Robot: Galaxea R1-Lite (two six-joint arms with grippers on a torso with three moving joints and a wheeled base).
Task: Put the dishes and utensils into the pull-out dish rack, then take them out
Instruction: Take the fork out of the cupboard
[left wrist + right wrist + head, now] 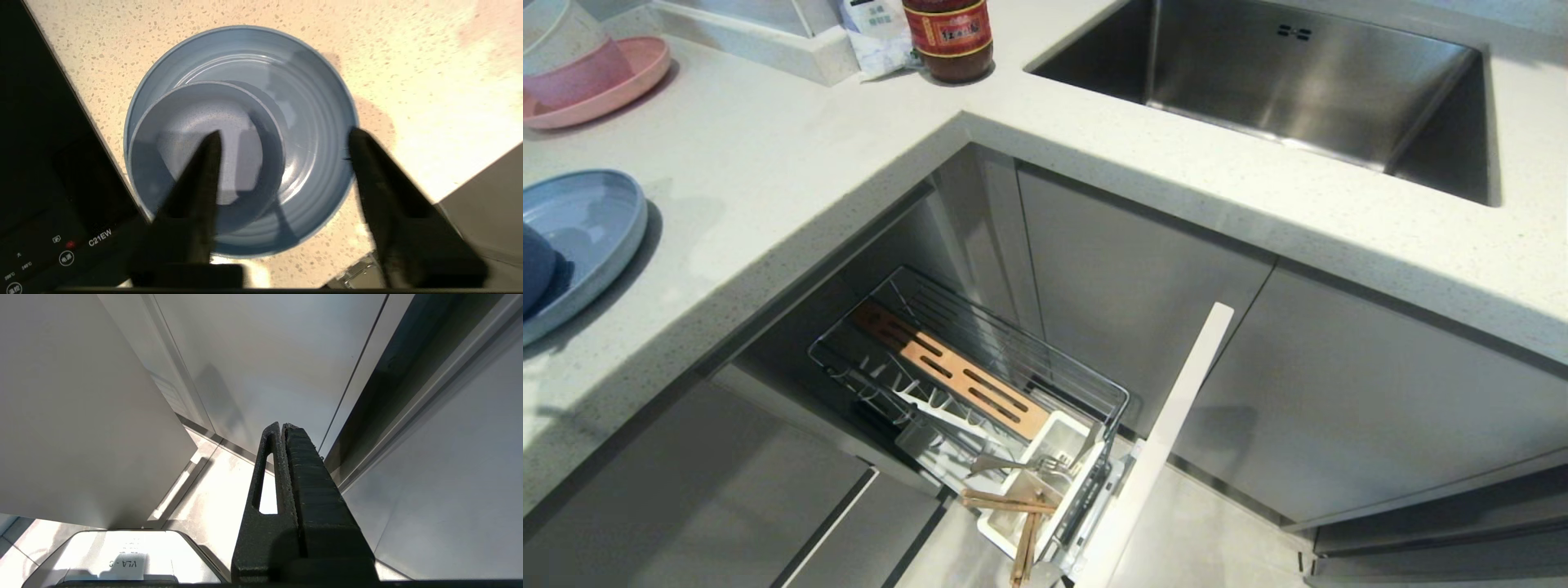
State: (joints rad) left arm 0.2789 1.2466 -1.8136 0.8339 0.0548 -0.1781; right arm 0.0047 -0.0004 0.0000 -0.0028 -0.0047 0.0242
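Note:
The light-blue plate [314, 122] lies on the speckled countertop with the small blue bowl [196, 122] inside it, off-centre. My left gripper [284, 136] hovers open above them, one fingertip [214, 141] over the bowl, the other over the plate's rim. In the head view the plate [580, 229] and bowl [535, 265] sit at the far left; the left arm is outside that view. The pull-out dish rack [1013, 359] stands open below the counter. Its white utensil box [992, 523] holds the fork [1013, 465] and chopsticks [1005, 502]. My right gripper [282, 425] is shut and parked by the cabinets.
A black cooktop [41, 163] borders the plate on one side. A pink plate [605, 90] with a bowl on it sits at the back left, a sauce bottle [947, 37] behind the corner, the steel sink [1298, 82] at the right. The rack's pale front panel [1168, 433] juts out.

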